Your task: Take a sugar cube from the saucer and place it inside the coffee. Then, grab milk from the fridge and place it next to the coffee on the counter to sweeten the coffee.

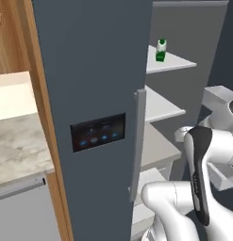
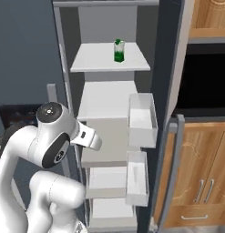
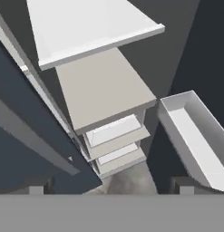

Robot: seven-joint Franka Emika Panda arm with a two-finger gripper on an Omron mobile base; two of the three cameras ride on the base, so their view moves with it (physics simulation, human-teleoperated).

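The fridge [image 2: 109,27] stands open, its dark grey door [image 1: 94,70] with the black panel of blue lights [image 1: 98,132] swung out to the left. The milk [image 2: 119,50], a small white carton with green top and band, stands upright on the top pale shelf [image 2: 95,59], also seen as the milk [image 1: 161,50] from the left. My gripper [image 3: 111,189] is open with nothing between its fingertips [image 3: 36,189], well below the milk and looking down over the lower shelves [image 3: 99,86]. The marbled counter [image 1: 19,146] lies left of the door. Sugar cube, saucer and coffee are out of view.
Two white door bins [image 2: 142,120] [image 2: 136,177] hang on the right door, close to the hand; one bin [image 3: 195,136] sits right of the fingers. The grey vertical handle [image 1: 139,141] edges the left door. Wooden cabinets [image 2: 200,173] stand right of the fridge.
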